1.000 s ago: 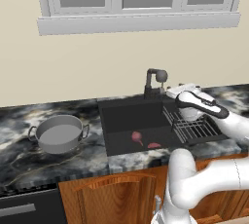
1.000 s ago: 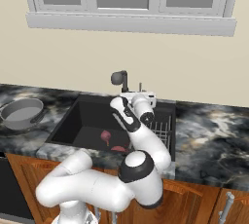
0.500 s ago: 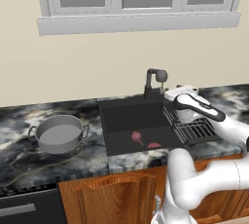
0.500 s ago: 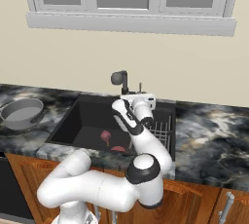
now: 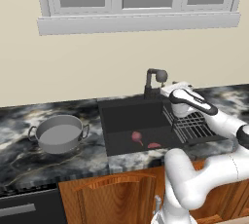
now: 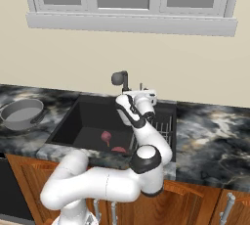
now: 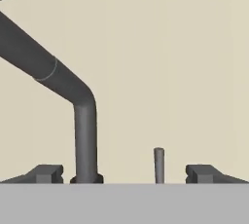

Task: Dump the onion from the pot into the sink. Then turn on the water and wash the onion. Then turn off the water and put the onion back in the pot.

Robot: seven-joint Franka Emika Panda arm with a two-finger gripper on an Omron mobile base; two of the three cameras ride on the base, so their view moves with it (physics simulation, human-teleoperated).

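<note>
The purplish-red onion [image 5: 137, 137] [image 6: 106, 137] lies on the floor of the black sink [image 5: 121, 116] [image 6: 83, 116]. On the counter to the sink's left stands the grey pot [image 5: 59, 135] [image 6: 22, 113], upright, with a bare pale inside. My gripper [image 5: 166, 89] [image 6: 142, 92] [image 7: 124, 174] hovers open above the sink's back right corner, facing the wall just right of the black tap [image 5: 156, 79] [image 6: 120, 78] [image 7: 85, 140]. In the hand view a thin upright lever [image 7: 158, 164] stands ahead between my fingertips [image 7: 46, 173], with nothing gripped.
A flat pink-red sliver [image 5: 153, 145] [image 6: 118, 149] lies in the sink near the onion. A dark wire rack [image 5: 192, 125] [image 6: 163, 126] fills the sink's right side, under my forearm. Dark marbled counter runs both ways; a window sill sits above the wall.
My hand has drifted a little left, closer to the tap. Jaws stay wide open. Onion, sliver and pot have not moved.
</note>
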